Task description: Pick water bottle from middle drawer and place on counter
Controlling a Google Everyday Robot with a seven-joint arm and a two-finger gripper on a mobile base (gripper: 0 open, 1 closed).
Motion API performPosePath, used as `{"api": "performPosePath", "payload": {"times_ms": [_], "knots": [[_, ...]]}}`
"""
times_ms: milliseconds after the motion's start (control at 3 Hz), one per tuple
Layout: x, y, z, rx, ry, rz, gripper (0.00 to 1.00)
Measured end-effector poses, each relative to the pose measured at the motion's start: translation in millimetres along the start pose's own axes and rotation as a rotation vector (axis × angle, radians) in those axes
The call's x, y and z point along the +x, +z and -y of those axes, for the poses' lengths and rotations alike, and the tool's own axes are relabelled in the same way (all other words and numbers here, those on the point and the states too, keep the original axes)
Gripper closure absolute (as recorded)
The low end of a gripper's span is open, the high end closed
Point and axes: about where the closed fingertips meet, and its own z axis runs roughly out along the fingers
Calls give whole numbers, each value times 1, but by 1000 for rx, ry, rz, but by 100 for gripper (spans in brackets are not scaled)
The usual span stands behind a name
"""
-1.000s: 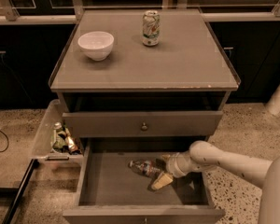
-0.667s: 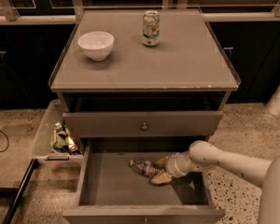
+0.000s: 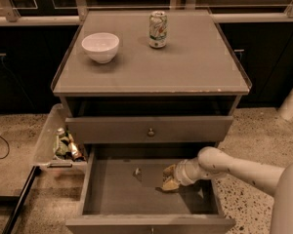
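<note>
Edged closer, gripper (image 3: 169,179) sits at water bottle (image 3: 139,172) in middle drawer (image 3: 112,196); its hold cannot be told.

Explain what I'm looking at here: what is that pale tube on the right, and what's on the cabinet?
One camera looks down at a cabinet from the front. The pale tube is a robot arm reaching in from the right; its grasping end, the tool, is down inside the open drawer, right beside a clear bottle lying on the drawer floor. Whether it grips the bottle I cannot tell. On the counter stand a white bowl and a soda can. A side tray on the left holds small bottles.
</note>
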Motion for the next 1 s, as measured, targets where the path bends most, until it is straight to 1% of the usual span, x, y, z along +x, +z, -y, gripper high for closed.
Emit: {"api": "performPosePath", "payload": {"times_ms": [333,667,1000], "knots": [[1,-16,-17,-30,10,23,100],[-12,-56,-41,-33,-33,48,100],[-39,-123,-66,16,-113,55,100]]}}
